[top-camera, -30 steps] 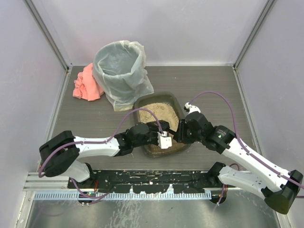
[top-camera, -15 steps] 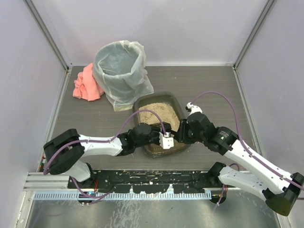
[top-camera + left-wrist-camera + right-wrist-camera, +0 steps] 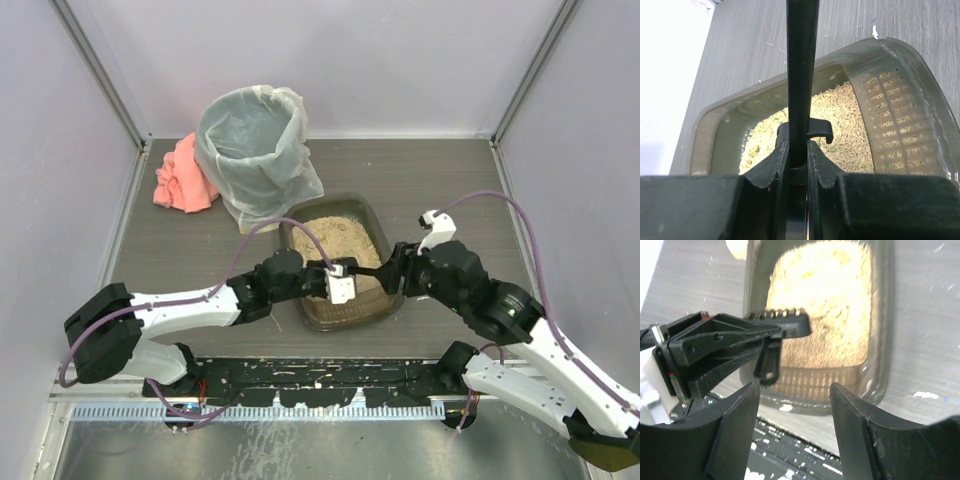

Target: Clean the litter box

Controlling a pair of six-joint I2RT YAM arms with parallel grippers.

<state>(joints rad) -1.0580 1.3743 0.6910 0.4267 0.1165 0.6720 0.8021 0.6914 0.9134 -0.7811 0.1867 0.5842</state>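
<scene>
Lying lengthwise near-to-far, the litter box (image 3: 345, 314) has its far end slightly left.

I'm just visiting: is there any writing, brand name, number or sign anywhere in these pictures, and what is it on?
None: no word, number or sign can be read in any view.
The litter box, the lined bin and the pink cloth show no label.
The black scoop in the left gripper shows no marking either.
</scene>
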